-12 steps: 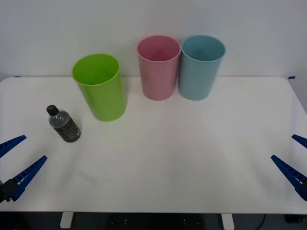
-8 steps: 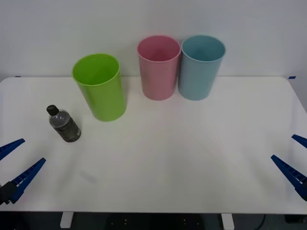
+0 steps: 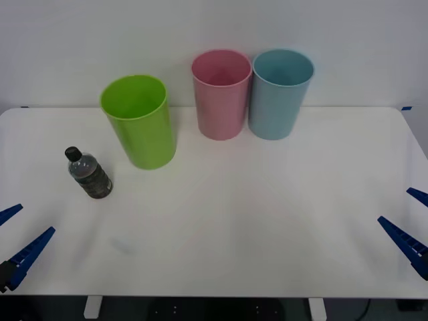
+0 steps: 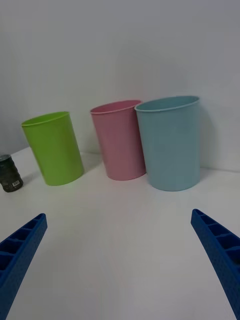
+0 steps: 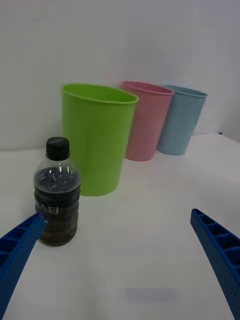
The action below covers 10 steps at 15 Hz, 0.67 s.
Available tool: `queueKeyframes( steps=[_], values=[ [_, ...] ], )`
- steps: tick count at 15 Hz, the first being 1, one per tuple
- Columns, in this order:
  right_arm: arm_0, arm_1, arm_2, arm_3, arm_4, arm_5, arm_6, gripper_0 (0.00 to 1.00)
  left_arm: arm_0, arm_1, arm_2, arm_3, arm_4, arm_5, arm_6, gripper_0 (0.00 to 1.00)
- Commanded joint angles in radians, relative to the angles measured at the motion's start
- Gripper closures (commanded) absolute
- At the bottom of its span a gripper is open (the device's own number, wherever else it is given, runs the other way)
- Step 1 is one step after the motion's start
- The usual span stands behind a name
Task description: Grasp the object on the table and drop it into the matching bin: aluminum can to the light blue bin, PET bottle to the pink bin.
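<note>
PET bottle [image 5: 57, 192] upright beside lime green bin [image 5: 97, 138]

- One small bottle [image 3: 89, 173] with a black cap, standing at about 9 o'clock on the worktop [image 3: 267, 221].
- Three tall round bins toward 12 o'clock: one lime green bin [image 3: 139, 122], one pink bin [image 3: 221, 95], one light blue bin [image 3: 280, 94].
- Two grippers, each with two blue fingers spread apart: the left gripper [image 3: 15, 239] at 8 o'clock, the right gripper [image 3: 413, 224] at 4 o'clock.
</note>
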Motion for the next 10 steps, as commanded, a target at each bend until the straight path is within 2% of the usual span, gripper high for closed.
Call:
queueKeyframes(
  steps=[1, 4, 6, 10],
  values=[
    [0.0, 0.0, 0.0, 0.0, 0.0, 0.0, 0.0, 0.0, 0.026, 0.0, -0.015, 0.0, 0.002, 0.065, -0.019, 0.0],
    [0.0, 0.0, 0.0, 0.0, 0.0, 0.0, 0.0, 0.0, 0.049, -0.001, -0.035, 0.0, 0.002, 0.12, -0.062, 0.0],
    [0.0, 0.0, 0.0, 0.0, 0.0, 0.0, 0.0, 0.0, 0.055, -0.001, -0.081, 0.0, -0.001, 0.203, -0.134, 0.0],
    [0.0, 0.0, 0.0, 0.0, 0.0, 0.0, 0.0, 0.0, 0.033, -0.001, -0.146, 0.0, -0.059, 0.329, -0.171, 0.0]
  ],
)
